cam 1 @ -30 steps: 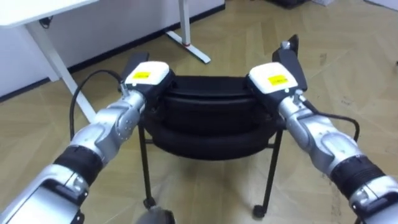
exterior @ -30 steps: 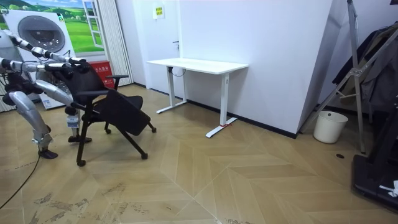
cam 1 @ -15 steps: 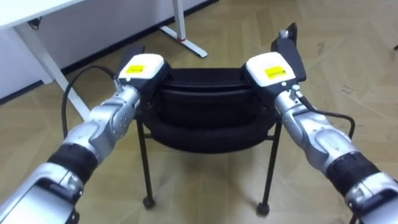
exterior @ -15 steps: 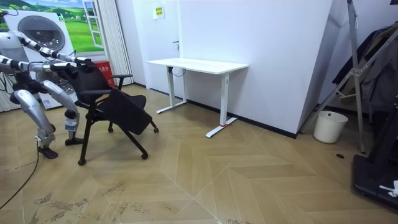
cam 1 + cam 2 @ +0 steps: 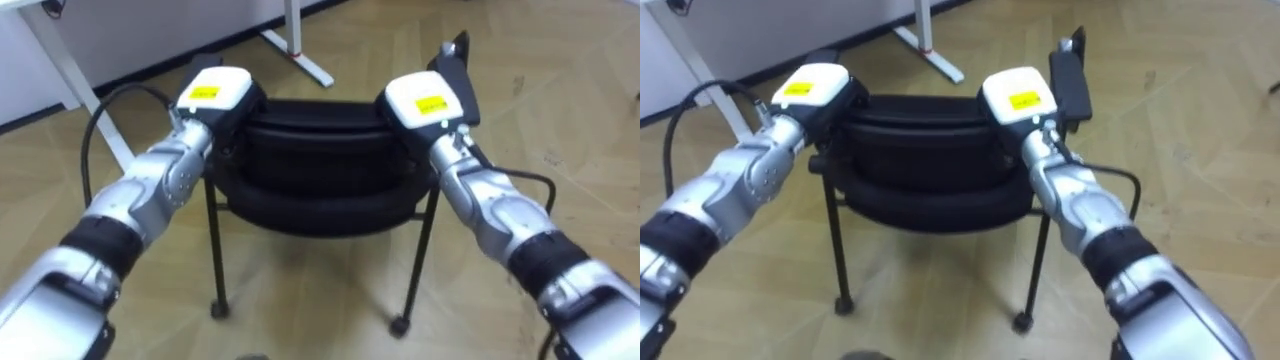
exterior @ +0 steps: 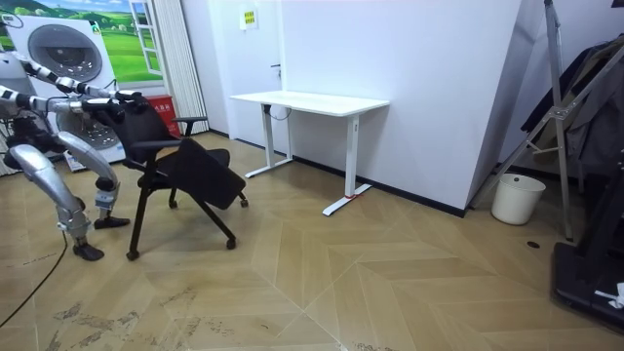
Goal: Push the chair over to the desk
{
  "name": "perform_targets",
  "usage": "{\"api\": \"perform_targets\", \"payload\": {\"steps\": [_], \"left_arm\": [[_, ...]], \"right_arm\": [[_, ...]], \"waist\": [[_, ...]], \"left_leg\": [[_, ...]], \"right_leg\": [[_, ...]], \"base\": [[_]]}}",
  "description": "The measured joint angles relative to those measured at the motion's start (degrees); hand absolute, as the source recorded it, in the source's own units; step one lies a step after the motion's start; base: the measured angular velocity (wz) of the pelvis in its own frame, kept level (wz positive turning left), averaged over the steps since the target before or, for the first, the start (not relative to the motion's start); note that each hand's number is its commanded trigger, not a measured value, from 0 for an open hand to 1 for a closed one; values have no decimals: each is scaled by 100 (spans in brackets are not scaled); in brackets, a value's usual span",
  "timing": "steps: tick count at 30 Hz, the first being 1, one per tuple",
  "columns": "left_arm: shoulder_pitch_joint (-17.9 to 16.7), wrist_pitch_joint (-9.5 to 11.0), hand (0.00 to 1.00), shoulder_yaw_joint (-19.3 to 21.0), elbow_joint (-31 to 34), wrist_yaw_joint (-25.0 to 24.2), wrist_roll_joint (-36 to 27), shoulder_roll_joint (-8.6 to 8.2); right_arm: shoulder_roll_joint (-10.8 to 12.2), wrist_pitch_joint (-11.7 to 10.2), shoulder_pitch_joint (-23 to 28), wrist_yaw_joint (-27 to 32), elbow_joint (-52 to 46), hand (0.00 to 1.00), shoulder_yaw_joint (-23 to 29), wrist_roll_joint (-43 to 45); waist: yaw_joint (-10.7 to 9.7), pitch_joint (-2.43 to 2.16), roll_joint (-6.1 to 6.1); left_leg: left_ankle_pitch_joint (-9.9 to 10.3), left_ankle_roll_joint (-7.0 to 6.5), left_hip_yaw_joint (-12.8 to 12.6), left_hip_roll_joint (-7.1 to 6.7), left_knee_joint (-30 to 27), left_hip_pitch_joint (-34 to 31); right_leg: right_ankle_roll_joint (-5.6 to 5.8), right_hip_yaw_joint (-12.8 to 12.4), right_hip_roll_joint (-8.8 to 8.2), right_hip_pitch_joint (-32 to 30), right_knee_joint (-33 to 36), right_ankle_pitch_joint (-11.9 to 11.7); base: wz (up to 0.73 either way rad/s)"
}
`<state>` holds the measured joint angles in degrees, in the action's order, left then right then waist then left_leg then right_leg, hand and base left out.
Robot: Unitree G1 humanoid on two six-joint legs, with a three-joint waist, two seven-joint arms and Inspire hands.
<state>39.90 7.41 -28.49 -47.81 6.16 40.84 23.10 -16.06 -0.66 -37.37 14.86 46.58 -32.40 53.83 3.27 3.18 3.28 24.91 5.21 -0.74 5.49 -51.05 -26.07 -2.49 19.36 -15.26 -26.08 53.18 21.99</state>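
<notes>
Chair (image 5: 320,170) has been rolled a little nearer the white desk (image 6: 310,101) at 11 o'clock, so the push is working. Its back is met by the left hand (image 5: 213,95) at 10 o'clock, the right hand (image 5: 420,100) at 2; whether they grip cannot be told.

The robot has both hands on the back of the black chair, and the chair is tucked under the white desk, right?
No. The left hand and right hand are on the back of the black chair, but the room view shows the chair on open floor, apart from the white desk.
</notes>
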Motion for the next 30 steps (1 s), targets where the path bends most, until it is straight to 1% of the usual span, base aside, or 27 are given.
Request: {"api": "perform_targets", "payload": {"steps": [1,2,3,4,5,6,7,8,9,11,12,13,15,16,17,18,21,23,24,25,26,27,28,30], "left_arm": [[7,-1,100,-2,1,40,2,21],[-29,-7,100,29,0,85,-5,-7],[-75,-29,100,33,1,108,-23,-31],[-151,-57,100,80,-3,124,-101,-77],[-149,-71,100,56,-3,129,-170,-90],[-114,-118,100,7,-4,206,-175,-116],[-82,-133,100,-8,-6,227,-173,-118],[-62,-139,100,-45,-3,295,-166,-117],[-66,-159,100,-29,-3,366,-162,-123],[-67,-183,100,-34,-5,393,-150,-141],[-67,-203,100,-39,-11,414,-147,-157],[-67,-224,100,-54,-20,452,-148,-174],[-69,-279,100,-69,-22,519,-148,-226],[-69,-295,100,-79,-24,544,-148,-238],[-70,-323,100,-90,-37,583,-148,-278],[-79,-328,100,-91,-38,598,-148,-290],[-125,-341,100,-86,-34,690,-149,-333],[-155,-351,100,-85,-31,729,-151,-348],[-163,-362,100,-86,-31,729,-154,-356],[-196,-378,100,-82,-32,729,-154,-384],[-210,-378,100,-72,-32,731,-157,-411],[-203,-378,100,-67,-32,732,-164,-426],[-194,-377,100,-68,-30,732,-167,-431],[-216,-379,100,-73,-26,730,-181,-430]], "right_arm": [[0,1,-28,0,-5,100,-7,-34],[-7,2,-96,0,21,100,-21,-19],[-11,3,-116,-1,50,100,-33,5],[-30,1,-145,-24,79,100,-68,33],[-51,-8,-172,-37,81,100,-68,44],[-95,-33,-198,-46,82,100,-64,22],[-119,-55,-208,-50,82,100,-62,5],[-115,-57,-230,-60,88,100,-36,0],[-98,-61,-235,-60,106,100,-8,16],[-97,-64,-245,-54,130,100,-8,21],[-96,-64,-245,-45,140,100,-9,21],[-92,-64,-254,-14,166,100,-12,20],[-108,-64,-257,57,183,100,-13,14],[-118,-64,-257,67,184,100,-14,11],[-135,-64,-256,75,179,100,-29,6],[-136,-64,-256,80,179,100,-38,5],[-131,-64,-256,104,185,100,-44,19],[-129,-64,-256,125,198,100,-67,22],[-121,-64,-256,127,211,100,-69,24],[-143,-64,-245,128,227,100,-82,24],[-173,-65,-234,133,227,100,-125,16],[-216,-65,-226,143,220,100,-140,16],[-213,-66,-228,147,212,100,-140,16],[-245,-66,-242,177,209,100,-140,26]], "waist": [[-12,-12,53],[19,71,-24],[46,77,-118],[41,20,-232],[34,25,-243],[-29,31,-159],[-76,38,-125],[-140,43,-77],[-131,46,-69],[-140,50,-88],[-141,66,-126],[-143,62,-99],[-160,62,-102],[-170,65,-100],[-172,64,-96],[-172,62,-100],[-145,47,-139],[-123,48,-158],[-120,51,-163],[-107,53,-173],[-68,48,-198],[3,40,-200],[42,37,-198],[152,17,-160]], "left_leg": [[-40,50,11,2,23,11],[-26,10,-34,146,-137,68],[-35,-18,-114,245,-288,77],[-92,-61,-265,365,-581,115],[-105,-114,-423,377,-584,150],[-107,-111,-506,324,-476,160],[-106,-117,-529,289,-416,152],[-110,-127,-540,270,-347,126],[-138,-146,-522,291,-374,95],[-232,-140,-503,336,-431,27],[-258,-144,-506,358,-432,19],[-311,-178,-525,374,-419,14],[-320,-177,-556,342,-268,38],[-321,-177,-551,315,-214,53],[-346,-135,-522,264,-124,69],[-360,-114,-522,260,-107,70],[-371,-109,-525,271,-36,73],[-470,-172,-563,224,92,76],[-482,-187,-563,183,124,75],[-524,-254,-562,80,165,75],[-541,-284,-565,28,175,79],[-541,-301,-566,-27,215,100],[-539,-307,-582,-40,242,105],[-546,-375,-706,-41,392,126]], "right_leg": [[-92,32,47,13,-51,49],[-196,235,7,126,-31,88],[-254,356,-21,183,0,111],[-278,530,-145,221,126,204],[-249,624,-295,234,299,323],[-190,628,-383,217,396,419],[-170,628,-381,207,404,438],[-178,661,-378,198,413,475],[-204,704,-372,204,420,512],[-226,812,-362,263,397,533],[-228,845,-345,291,372,534],[-233,870,-337,316,350,537],[-223,892,-358,311,345,542],[-205,892,-362,313,338,534],[-192,875,-365,311,325,527],[-192,874,-362,313,320,527],[-192,860,-307,309,281,529],[-173,749,-196,302,182,519],[-166,695,-152,305,158,515],[-152,571,-92,310,138,508],[-143,479,-44,313,135,503],[-130,411,-44,288,134,496],[-113,387,-49,265,125,487],[-38,328,-63,187,52,446]], "base": [[27],[4],[-22],[-13],[17],[43],[60],[40],[27],[14],[17],[13],[19],[24],[17],[17],[6],[0],[0],[-9],[-21],[-27],[-30],[-24]]}}
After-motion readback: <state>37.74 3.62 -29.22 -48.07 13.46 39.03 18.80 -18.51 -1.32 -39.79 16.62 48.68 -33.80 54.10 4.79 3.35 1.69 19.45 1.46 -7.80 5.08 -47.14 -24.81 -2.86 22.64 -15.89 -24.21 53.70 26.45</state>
